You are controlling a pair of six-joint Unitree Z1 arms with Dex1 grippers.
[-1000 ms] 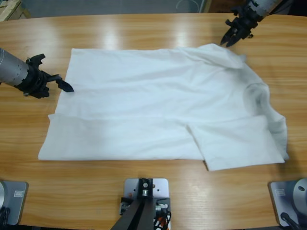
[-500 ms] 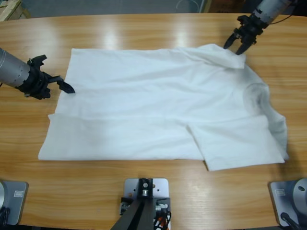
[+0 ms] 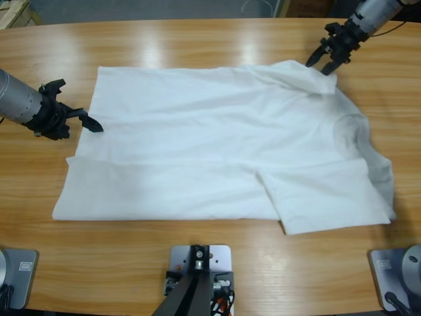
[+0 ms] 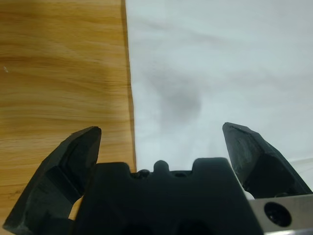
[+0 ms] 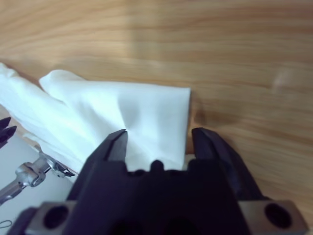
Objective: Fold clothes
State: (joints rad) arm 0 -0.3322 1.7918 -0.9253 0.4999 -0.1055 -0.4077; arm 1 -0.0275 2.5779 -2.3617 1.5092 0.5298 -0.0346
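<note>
White T-shirt (image 3: 223, 158) lies across the bench (image 3: 197, 39), near side already folded. My left hand (image 3: 89, 122) gapes at its hem; right hand (image 3: 323, 66) stands narrow over the far sleeve.

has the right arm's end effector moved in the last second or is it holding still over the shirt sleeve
Yes. In the high view the right end effector has shifted toward the table's right end, and now sits at the T-shirt's far sleeve, jaws open.
</note>
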